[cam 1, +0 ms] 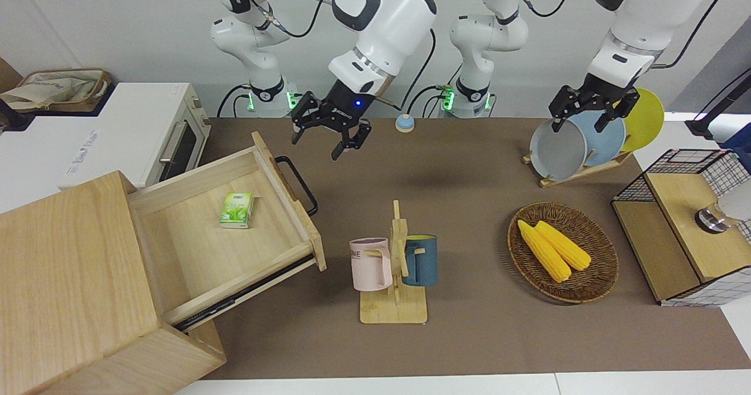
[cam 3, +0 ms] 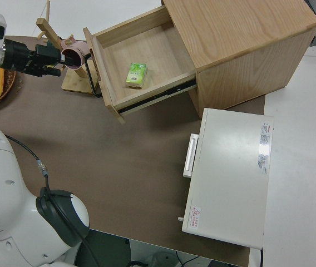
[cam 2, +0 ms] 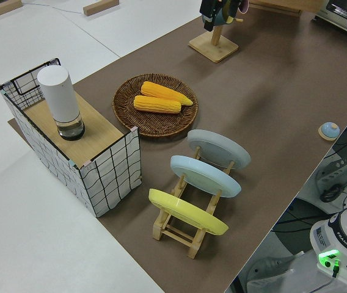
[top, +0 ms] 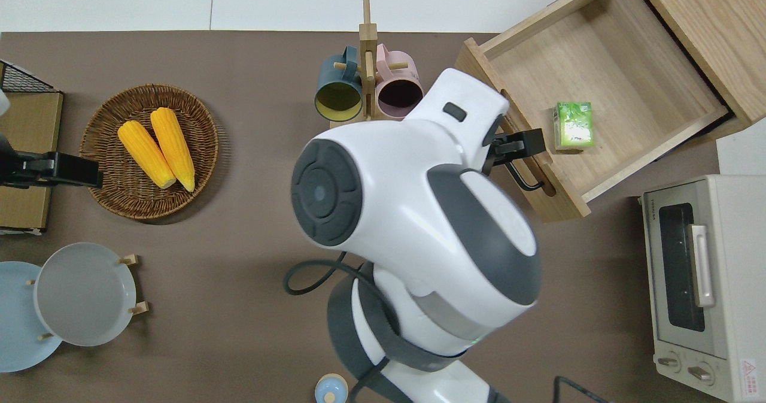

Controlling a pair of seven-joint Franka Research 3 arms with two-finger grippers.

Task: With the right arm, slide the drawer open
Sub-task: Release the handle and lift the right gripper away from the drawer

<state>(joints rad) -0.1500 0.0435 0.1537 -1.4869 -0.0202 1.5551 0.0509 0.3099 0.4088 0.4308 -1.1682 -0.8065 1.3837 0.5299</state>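
One gap matters. From the front, my right jaws (cam 1: 326, 132) hang apart and empty, and the wide light-wood drawer (cam 1: 229, 230), already pulled well out of its large light-wood box (cam 1: 70, 266), lies at about eight o'clock from them, its black bar handle (cam 1: 299, 185) nearest. From overhead, that handle (top: 526, 175) runs roughly eleven to five o'clock. The right side view shows a small green carton (cam 3: 136, 75) inside. My left arm is parked.

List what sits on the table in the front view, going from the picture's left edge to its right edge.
Drawer → mug rack → corn basket → mesh box. The toaster oven, bell and plate rack overlap these in the order, so they are left out.
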